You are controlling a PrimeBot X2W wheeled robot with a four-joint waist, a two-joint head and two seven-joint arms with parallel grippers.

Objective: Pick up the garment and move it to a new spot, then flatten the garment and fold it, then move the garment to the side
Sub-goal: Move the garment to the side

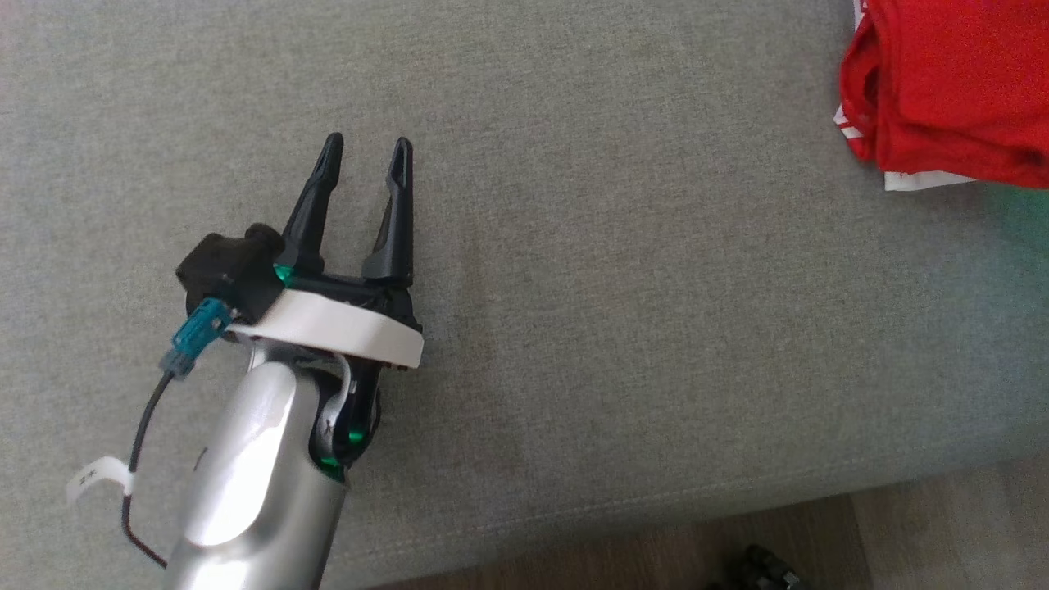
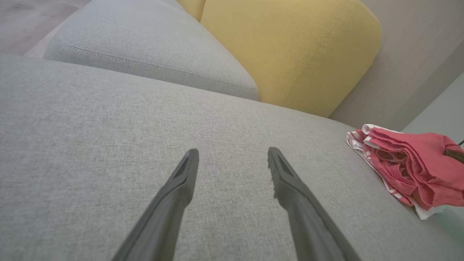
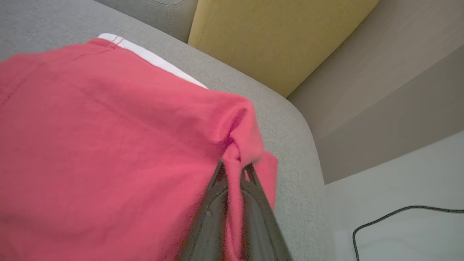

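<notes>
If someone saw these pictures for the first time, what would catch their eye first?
The red garment, bunched at the far right of the grey sofa seat, stands out most; the right claw is shut on a fold of it. The left claw hovers open over bare seat, and a yellow cushion sits behind.

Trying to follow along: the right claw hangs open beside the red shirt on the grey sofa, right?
Not quite: the right claw is shut on a fold of the red shirt on the grey sofa, as the right wrist view shows.
</notes>
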